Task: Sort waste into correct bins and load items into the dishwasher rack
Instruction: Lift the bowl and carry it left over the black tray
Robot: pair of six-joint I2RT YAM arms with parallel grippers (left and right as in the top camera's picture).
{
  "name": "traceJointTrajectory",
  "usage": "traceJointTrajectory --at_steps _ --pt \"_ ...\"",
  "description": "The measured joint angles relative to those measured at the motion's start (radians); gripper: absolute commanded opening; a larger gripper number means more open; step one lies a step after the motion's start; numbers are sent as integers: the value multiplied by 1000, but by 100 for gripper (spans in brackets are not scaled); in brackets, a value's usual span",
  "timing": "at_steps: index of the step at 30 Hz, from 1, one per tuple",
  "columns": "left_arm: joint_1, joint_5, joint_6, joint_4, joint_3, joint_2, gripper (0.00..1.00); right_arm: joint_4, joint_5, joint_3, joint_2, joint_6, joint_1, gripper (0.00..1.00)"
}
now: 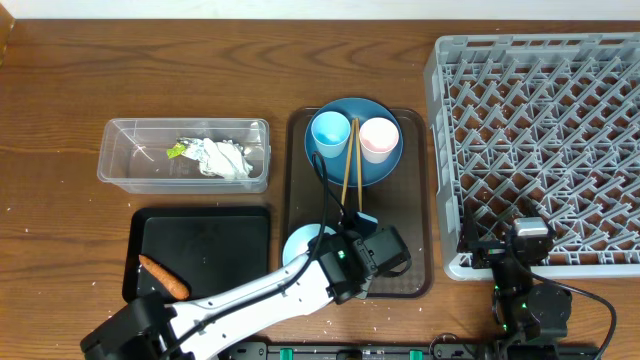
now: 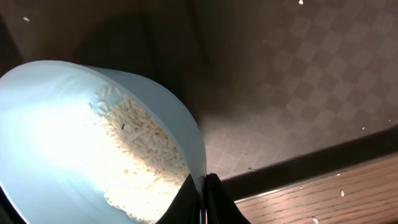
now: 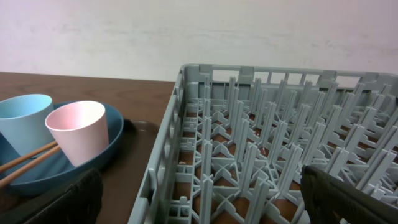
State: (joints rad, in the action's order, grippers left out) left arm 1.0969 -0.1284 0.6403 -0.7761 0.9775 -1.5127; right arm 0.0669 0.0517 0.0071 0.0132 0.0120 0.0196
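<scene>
Paper scraps (image 1: pixel 225 157) lie in the clear tub (image 1: pixel 118 172), carrot (image 1: pixel 163 277) in the black tray (image 1: pixel 215 245); left gripper (image 2: pixel 204 186) pinches the near bowl (image 2: pixel 56 162), rice (image 2: pixel 146 158) undumped, while right gripper (image 3: pixel 200 199) gapes wide beside the unloaded rack (image 1: pixel 540 100).

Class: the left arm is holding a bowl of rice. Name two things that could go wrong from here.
1. The bowl looks tilted with loose rice inside, over the brown serving tray; grains may spill onto it.
2. The left end effector pinches only the rim, so the bowl might slip.
</scene>
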Motion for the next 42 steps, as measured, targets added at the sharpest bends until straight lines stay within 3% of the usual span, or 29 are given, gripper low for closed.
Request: traceJointTrajectory --at_steps 12,23,35,42 --pt "0 -63 -46 -40 1 32 6 0 0 0 0 0 0 99" --pt "-36 -178 -59 -148 2 201 6 0 0 0 0 0 0 99" --pt "-386 -182 -62 -333 5 382 6 0 0 0 0 0 0 99" --pt "-607 -49 -142 -342 5 416 6 0 0 0 0 0 0 99"
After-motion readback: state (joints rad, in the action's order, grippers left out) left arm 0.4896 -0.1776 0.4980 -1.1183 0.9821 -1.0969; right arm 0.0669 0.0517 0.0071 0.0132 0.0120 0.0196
